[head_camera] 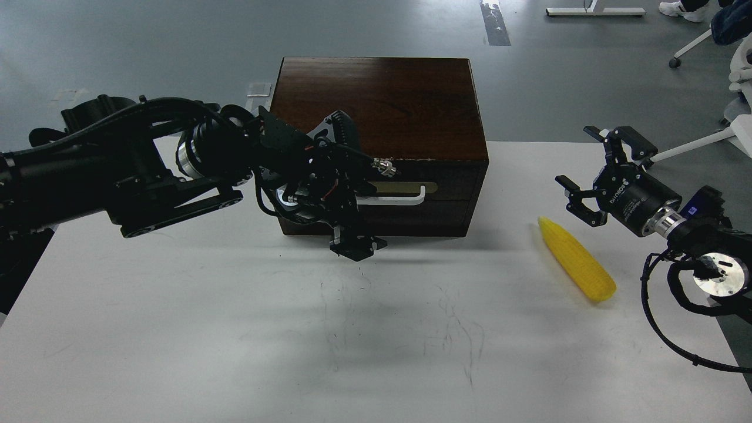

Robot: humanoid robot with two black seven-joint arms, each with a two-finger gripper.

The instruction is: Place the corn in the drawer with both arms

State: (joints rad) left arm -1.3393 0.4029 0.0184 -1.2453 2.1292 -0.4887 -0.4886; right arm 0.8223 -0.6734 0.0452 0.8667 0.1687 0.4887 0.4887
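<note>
While the left hand [352, 244] hangs low before the shut drawer [411, 200], its fingers too dark to judge, the right hand [593, 176] is spread wide, just beside the corn [577, 259] lying on the white surface [235, 341].

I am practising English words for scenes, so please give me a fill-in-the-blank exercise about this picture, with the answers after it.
1. The corn lies on the white ____.
2. The drawer of the wooden box is ____.
3. The corn is nearest to the ____ tool.
4. The left tool hangs in front of the drawer's white ____.

Answers: table; closed; right; handle
</note>
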